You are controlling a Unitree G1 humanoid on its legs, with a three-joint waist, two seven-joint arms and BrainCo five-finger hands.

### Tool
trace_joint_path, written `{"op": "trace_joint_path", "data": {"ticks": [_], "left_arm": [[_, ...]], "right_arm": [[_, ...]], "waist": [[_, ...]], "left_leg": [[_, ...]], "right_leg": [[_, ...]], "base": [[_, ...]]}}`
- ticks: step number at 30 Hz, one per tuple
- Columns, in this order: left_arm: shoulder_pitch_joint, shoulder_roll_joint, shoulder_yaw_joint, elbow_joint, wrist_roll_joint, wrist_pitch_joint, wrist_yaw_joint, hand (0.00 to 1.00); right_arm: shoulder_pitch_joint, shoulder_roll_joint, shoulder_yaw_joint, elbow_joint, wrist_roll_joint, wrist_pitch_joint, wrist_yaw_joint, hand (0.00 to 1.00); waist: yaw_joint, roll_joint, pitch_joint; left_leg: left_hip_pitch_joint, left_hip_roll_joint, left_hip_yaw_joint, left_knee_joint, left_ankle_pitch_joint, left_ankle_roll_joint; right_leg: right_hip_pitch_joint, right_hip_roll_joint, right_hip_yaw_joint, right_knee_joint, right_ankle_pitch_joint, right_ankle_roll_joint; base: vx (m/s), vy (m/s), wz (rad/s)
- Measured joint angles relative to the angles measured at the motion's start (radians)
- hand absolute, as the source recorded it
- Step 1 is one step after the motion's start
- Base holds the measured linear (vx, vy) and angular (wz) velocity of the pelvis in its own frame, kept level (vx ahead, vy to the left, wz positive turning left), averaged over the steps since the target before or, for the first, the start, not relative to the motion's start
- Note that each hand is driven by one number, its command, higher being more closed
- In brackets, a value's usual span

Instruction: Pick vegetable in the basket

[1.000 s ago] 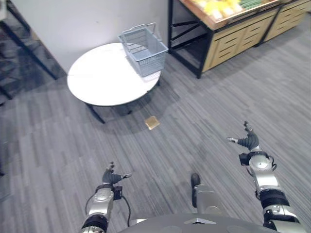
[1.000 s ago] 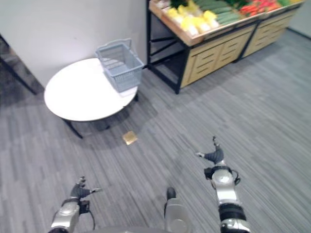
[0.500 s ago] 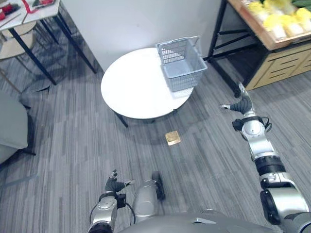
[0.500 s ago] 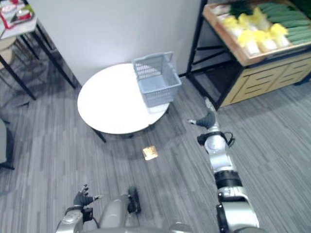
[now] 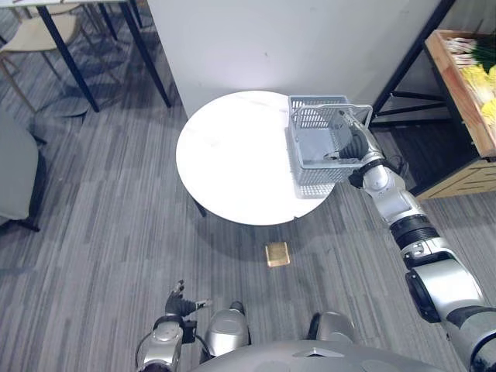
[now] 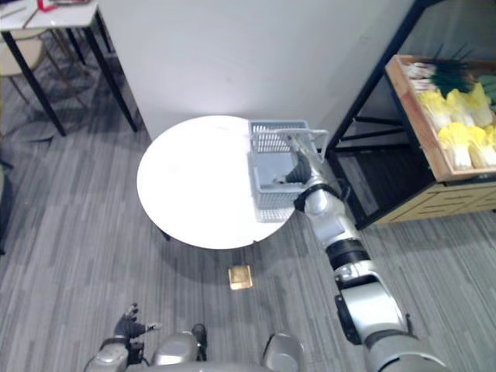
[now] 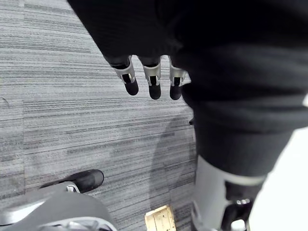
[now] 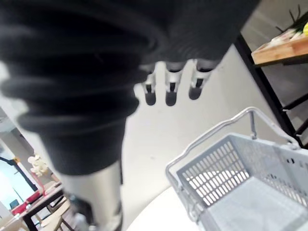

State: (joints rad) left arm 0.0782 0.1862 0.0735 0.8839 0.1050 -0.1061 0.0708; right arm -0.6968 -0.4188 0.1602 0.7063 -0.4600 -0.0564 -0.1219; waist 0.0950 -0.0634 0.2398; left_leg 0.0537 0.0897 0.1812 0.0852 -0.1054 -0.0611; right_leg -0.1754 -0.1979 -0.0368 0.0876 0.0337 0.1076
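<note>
My left hand point(image 5: 180, 298) is hanging low, fingers relaxed, holding nothing. My right hand point(image 5: 358, 146) is now arriving over the empty basket point(image 5: 318, 172) on the table point(image 5: 232, 163), fingers straight and empty. I judge I am going for its handle. Vegetables point(image 6: 457, 136) are waiting on the shelf point(image 6: 415, 116), well apart.

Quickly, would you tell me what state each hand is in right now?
Left hand: open, empty.
Right hand: open, at the basket, holding nothing.

I have my right arm stretched out, right hand point(image 5: 354, 147) at the basket point(image 5: 318, 173), fingers relaxed; left hand point(image 5: 180, 301) hangs low, fingers loose.
</note>
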Motion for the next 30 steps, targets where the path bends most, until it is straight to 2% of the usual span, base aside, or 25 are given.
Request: {"op": "trace_joint_path", "data": {"ticks": [1,2,3,4,5,7,10,13,17,19,20,21,25,30], "left_arm": [[-0.012,-0.005,-0.012,0.010,0.003,-0.007,0.001,0.00],[-0.011,-0.024,-0.016,0.004,0.003,-0.007,0.001,0.00],[0.007,-0.048,-0.026,-0.010,0.003,-0.019,0.000,0.00],[0.008,-0.057,-0.032,-0.021,0.003,-0.022,0.001,0.00],[0.008,-0.057,-0.033,-0.023,0.002,-0.023,0.001,0.00],[0.009,-0.058,-0.035,-0.028,0.000,-0.024,0.002,0.00],[0.002,-0.058,-0.045,-0.040,-0.007,-0.037,0.001,0.00],[-0.002,-0.055,-0.064,-0.042,-0.019,-0.046,0.001,0.00],[-0.003,-0.055,-0.093,-0.059,-0.052,-0.062,0.001,0.00],[-0.009,-0.053,-0.109,-0.082,-0.058,-0.075,0.002,0.00],[-0.015,-0.053,-0.113,-0.083,-0.061,-0.077,0.002,0.00],[-0.025,-0.053,-0.116,-0.087,-0.083,-0.080,0.003,0.00],[-0.069,-0.044,-0.139,-0.086,-0.136,-0.085,0.019,0.00],[-0.098,-0.040,-0.154,-0.085,-0.175,-0.088,0.021,0.00]], "right_arm": [[-0.006,-0.018,-0.002,0.002,-0.016,-0.002,0.000,0.00],[-0.017,-0.026,0.000,0.012,-0.023,-0.001,0.000,0.00],[-0.034,-0.044,0.010,0.016,-0.031,0.001,0.001,0.00],[-0.078,-0.068,0.010,0.030,-0.035,0.003,0.001,0.00],[-0.098,-0.077,0.009,0.035,-0.035,0.005,0.001,0.00],[-0.158,-0.104,0.011,0.063,-0.035,0.005,0.000,0.00],[-0.272,-0.161,0.019,0.156,-0.035,0.005,-0.002,0.00],[-0.389,-0.235,0.077,0.232,-0.037,0.003,-0.010,0.00],[-0.503,-0.286,0.107,0.286,-0.061,0.001,-0.029,0.00],[-0.595,-0.333,0.147,0.313,-0.068,-0.006,-0.057,0.00],[-0.620,-0.349,0.161,0.323,-0.069,-0.006,-0.060,0.00],[-0.669,-0.376,0.183,0.338,-0.074,-0.006,-0.071,1.00],[-0.776,-0.459,0.250,0.362,-0.076,-0.005,-0.129,1.00],[-0.840,-0.506,0.294,0.370,-0.114,-0.003,-0.138,1.00]], "waist": [[-0.006,-0.011,0.017],[0.002,0.013,0.020],[-0.007,0.047,0.012],[0.002,0.083,0.023],[0.004,0.095,0.028],[0.002,0.103,0.046],[0.005,0.108,0.071],[0.005,0.129,0.119],[0.005,0.156,0.169],[0.001,0.176,0.201],[0.002,0.179,0.212],[0.002,0.185,0.227],[0.004,0.192,0.257],[0.015,0.192,0.259]], "left_leg": [[0.008,-0.016,-0.036,-0.008,-0.010,-0.035],[0.009,0.005,-0.036,-0.014,-0.001,-0.048],[-0.023,0.044,-0.020,-0.013,-0.001,-0.057],[-0.038,0.087,-0.026,-0.034,0.013,-0.082],[-0.038,0.100,-0.027,-0.050,0.024,-0.089],[-0.058,0.127,-0.029,-0.087,0.050,-0.102],[-0.110,0.135,-0.040,-0.092,0.061,-0.114],[-0.153,0.117,-0.054,-0.098,0.069,-0.113],[-0.216,0.102,-0.074,-0.099,0.079,-0.106],[-0.252,0.096,-0.082,-0.099,0.087,-0.102],[-0.260,0.094,-0.083,-0.098,0.089,-0.100],[-0.286,0.088,-0.085,-0.094,0.092,-0.097],[-0.387,0.071,-0.108,-0.076,0.105,-0.091],[-0.446,0.065,-0.109,-0.062,0.111,-0.089]], "right_leg": [[0.000,-0.014,0.023,0.015,0.048,0.018],[-0.008,0.005,-0.001,0.030,0.046,0.017],[-0.010,0.035,-0.034,0.001,0.030,0.006],[-0.013,0.077,-0.059,-0.041,0.048,-0.019],[-0.013,0.090,-0.065,-0.053,0.060,-0.035],[-0.024,0.118,-0.086,-0.078,0.074,-0.052],[-0.059,0.128,-0.100,-0.111,0.095,-0.060],[-0.068,0.119,-0.107,-0.175,0.139,-0.051],[-0.120,0.104,-0.115,-0.183,0.155,-0.039],[-0.153,0.096,-0.116,-0.183,0.176,-0.016],[-0.161,0.094,-0.116,-0.183,0.184,-0.017],[-0.183,0.088,-0.115,-0.183,0.195,-0.015],[-0.267,0.071,-0.114,-0.183,0.219,0.009],[-0.321,0.066,-0.089,-0.183,0.242,0.009]], "base": [[0.24,-0.443,0.76],[0.19,-0.345,0.61],[0.18,-0.263,0.25],[0.17,-0.250,0.29],[0.12,-0.205,0.09],[0.10,-0.167,0.14],[0.06,-0.082,0.16],[0.01,-0.003,0.17],[-0.02,0.012,0.13],[-0.04,0.008,0.08],[-0.06,0.020,0.10],[-0.08,0.038,0.10],[-0.07,0.035,0.16],[-0.04,0.030,0.02]]}}
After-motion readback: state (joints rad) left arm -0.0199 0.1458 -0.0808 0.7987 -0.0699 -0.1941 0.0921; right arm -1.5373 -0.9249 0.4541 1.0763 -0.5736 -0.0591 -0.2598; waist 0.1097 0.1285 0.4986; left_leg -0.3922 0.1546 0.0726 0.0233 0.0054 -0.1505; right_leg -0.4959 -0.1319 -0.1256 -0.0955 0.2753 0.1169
